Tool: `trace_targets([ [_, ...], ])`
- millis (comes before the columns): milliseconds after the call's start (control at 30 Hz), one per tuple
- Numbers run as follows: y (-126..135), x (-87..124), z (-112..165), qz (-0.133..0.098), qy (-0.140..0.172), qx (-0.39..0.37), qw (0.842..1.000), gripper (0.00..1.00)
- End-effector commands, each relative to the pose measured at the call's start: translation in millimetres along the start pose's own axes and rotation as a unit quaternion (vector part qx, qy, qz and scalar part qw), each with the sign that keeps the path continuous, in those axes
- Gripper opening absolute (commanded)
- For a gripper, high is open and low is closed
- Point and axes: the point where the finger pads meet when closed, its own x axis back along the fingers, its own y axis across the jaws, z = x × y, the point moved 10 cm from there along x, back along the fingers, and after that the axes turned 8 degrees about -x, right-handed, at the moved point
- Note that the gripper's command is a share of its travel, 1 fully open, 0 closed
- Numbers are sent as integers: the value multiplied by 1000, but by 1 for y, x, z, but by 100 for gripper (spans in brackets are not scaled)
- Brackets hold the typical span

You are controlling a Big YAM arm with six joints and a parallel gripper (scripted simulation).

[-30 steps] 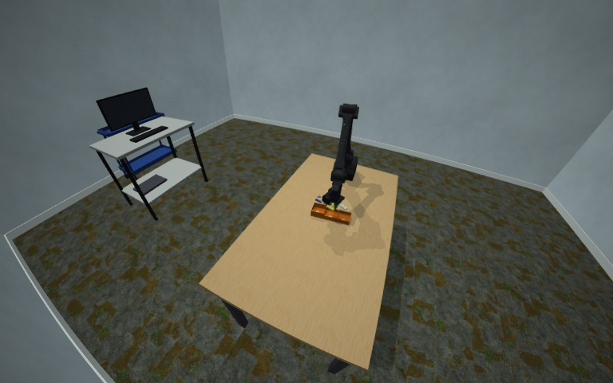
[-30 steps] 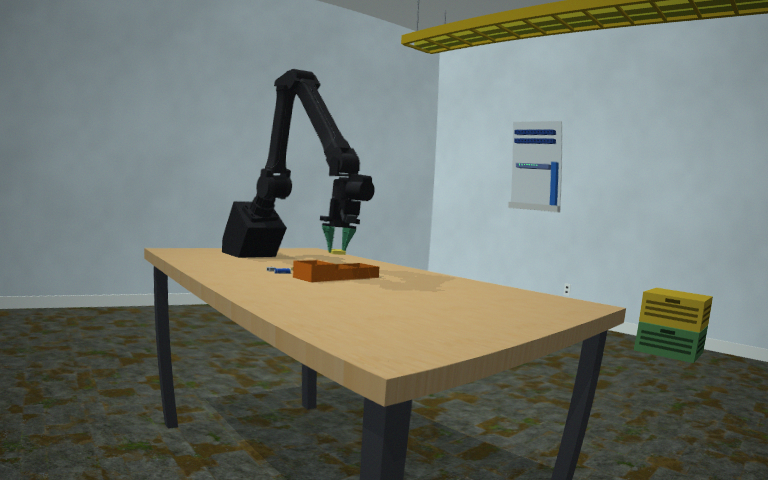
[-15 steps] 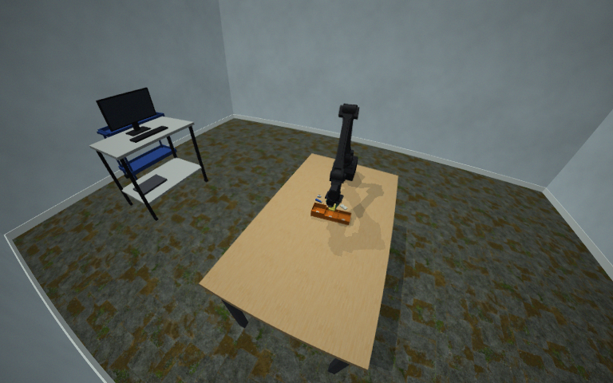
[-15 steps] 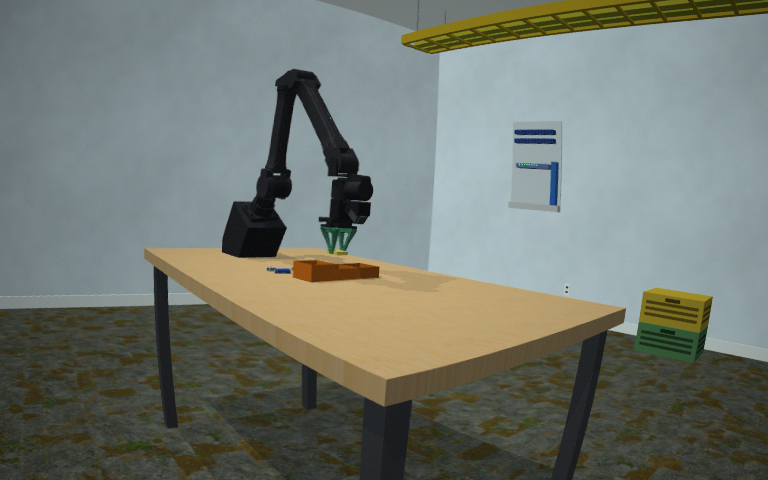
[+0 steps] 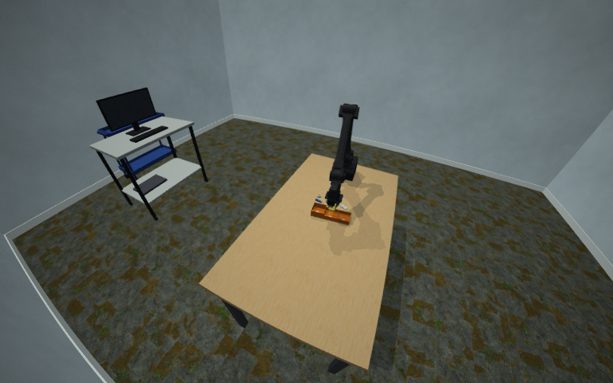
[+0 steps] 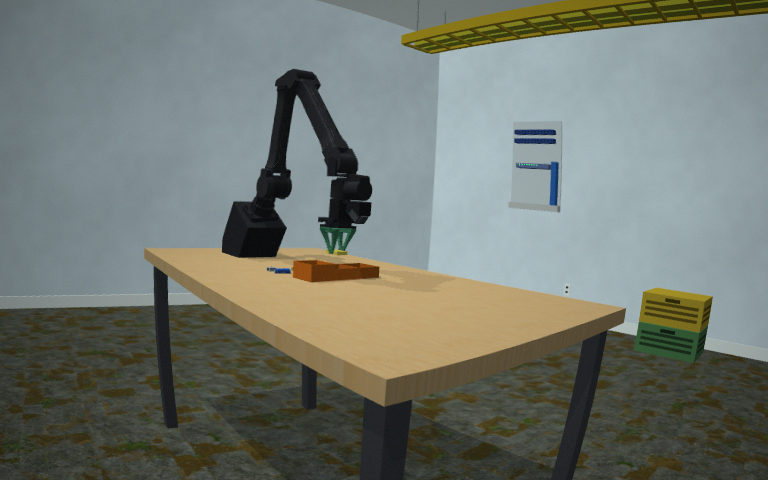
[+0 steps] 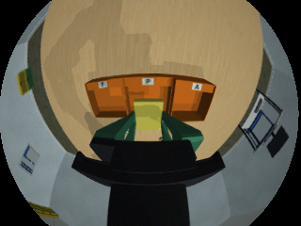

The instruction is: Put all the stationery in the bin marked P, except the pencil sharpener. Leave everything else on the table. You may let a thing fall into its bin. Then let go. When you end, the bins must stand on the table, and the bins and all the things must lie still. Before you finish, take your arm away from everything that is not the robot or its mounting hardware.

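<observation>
Gripping one yellow block (image 7: 149, 115), tool (image 7: 150, 127) hangs above three orange bins (image 7: 150, 96); one blue item (image 6: 280, 270) beside.

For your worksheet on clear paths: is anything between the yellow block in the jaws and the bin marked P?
Nothing visible is. The yellow block hangs in the gripper by the near wall of the middle bin, marked P; only open air lies between.

Bins: you have three orange bins (image 7: 150, 96) joined in a row.
Held items: you see one yellow block (image 7: 149, 116).
Loose items: you can see one small blue item (image 6: 280, 270) beside the bins; others too small to count.
</observation>
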Motion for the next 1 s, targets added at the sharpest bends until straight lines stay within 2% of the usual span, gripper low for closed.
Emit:
trace_targets([
  [0, -4, 12, -7, -1, -27, 3, 1000, 34],
  [133, 1, 10, -11, -3, -21, 2, 1000, 34],
  [167, -3, -2, -5, 1, -10, 4, 1000, 34],
  [200, -4, -5, -3, 1, -8, 4, 1000, 34],
  [433, -4, -15, -3, 1, -8, 3, 1000, 34],
  [467, -3, -11, -15, 0, -21, 3, 1000, 34],
  [633, -4, -27, -4, 1, -8, 3, 1000, 34],
  [967, -4, -43, -7, 1, -13, 3, 1000, 34],
])
